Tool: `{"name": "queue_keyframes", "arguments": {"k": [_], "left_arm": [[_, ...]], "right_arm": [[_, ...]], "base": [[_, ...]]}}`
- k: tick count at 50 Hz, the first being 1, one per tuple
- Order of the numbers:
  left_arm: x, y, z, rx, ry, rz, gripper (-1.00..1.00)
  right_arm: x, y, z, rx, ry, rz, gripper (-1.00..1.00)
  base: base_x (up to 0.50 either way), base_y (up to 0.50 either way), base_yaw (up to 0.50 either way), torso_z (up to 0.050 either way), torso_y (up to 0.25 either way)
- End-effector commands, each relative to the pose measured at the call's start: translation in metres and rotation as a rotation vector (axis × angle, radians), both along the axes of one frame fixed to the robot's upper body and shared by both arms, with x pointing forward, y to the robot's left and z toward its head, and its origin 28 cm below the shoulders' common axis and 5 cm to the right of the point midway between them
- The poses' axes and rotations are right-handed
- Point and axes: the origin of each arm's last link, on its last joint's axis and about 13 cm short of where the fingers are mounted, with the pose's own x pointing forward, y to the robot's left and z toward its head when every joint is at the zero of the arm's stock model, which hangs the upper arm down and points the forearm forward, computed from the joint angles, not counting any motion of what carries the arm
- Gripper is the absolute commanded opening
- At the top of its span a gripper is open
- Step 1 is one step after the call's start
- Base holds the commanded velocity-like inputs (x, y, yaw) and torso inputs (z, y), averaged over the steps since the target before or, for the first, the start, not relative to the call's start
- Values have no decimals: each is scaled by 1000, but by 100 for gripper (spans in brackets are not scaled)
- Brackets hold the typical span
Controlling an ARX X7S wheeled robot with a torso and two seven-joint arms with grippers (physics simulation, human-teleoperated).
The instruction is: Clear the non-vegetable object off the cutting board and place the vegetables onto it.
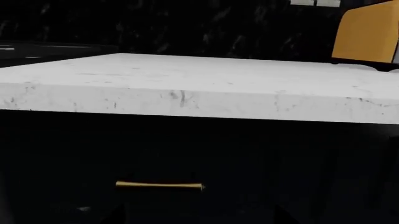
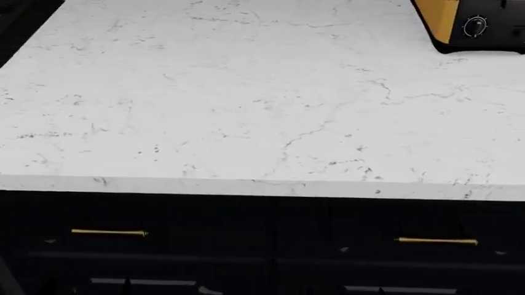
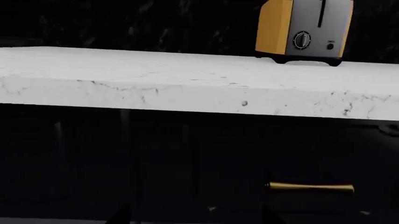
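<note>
The cutting board, the cucumber and the broccoli-like head are out of view in every frame. In the left wrist view, my left gripper [image 1: 201, 220] shows only as two dark fingertips set wide apart with nothing between them. It faces the dark cabinet front below the white marble counter [image 1: 187, 79]. My right gripper [image 3: 194, 220] shows the same way, its tips wide apart and empty, low in front of the cabinet under the counter [image 3: 156, 70]. Both grippers are below the counter's edge.
A yellow and silver toaster [image 2: 471, 24] stands at the counter's far right, also in the right wrist view [image 3: 305, 30]. The white counter [image 2: 246, 92] fills the head view. The dark cabinet front has brass drawer handles left [image 2: 109, 233] and right [image 2: 436, 241].
</note>
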Motion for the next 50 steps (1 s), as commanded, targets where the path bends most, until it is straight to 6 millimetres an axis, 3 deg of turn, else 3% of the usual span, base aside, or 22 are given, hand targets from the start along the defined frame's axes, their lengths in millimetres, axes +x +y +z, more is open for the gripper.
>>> {"name": "queue_keyframes", "arguments": {"k": [1, 50], "left_arm": [[1, 0, 2, 5, -12, -5, 100], [2, 0, 1, 11, -12, -3, 100]], "right_arm": [[2, 0, 1, -2, -5, -2, 100], [2, 1, 2, -7, -10, -3, 100]], "base": [[0, 500, 0, 0, 0], [0, 500, 0, 0, 0]]}}
